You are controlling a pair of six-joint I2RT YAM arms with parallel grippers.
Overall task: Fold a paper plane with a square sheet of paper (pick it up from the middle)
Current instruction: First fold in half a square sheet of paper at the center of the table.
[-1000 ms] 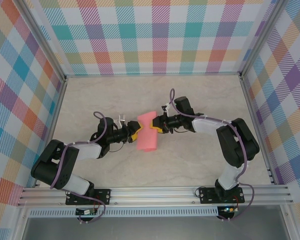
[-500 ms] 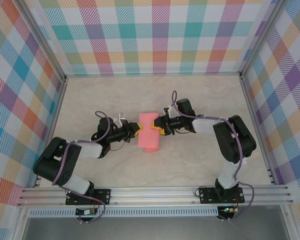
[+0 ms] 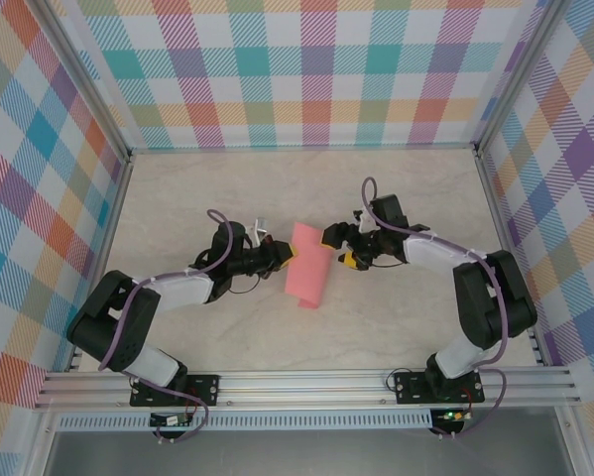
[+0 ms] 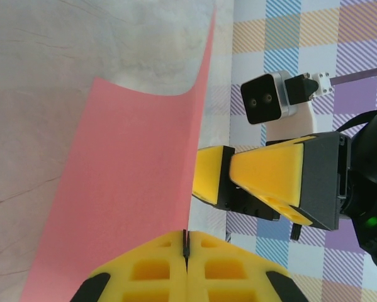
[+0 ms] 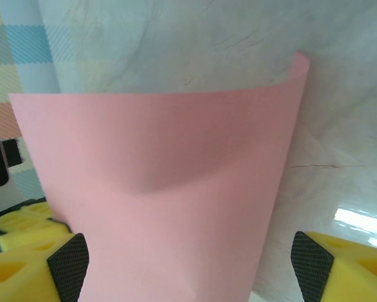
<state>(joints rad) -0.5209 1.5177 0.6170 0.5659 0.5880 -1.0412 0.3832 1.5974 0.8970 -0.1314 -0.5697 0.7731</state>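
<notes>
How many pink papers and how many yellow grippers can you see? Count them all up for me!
pink paper sheet: 1
yellow grippers: 2 (left gripper, right gripper)
Total: 3

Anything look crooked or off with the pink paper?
Yes. The square sheet of paper sits askew and bowed, one corner curling, pinched at its edge by the shut left gripper alone; the right gripper is open beside it.
</notes>
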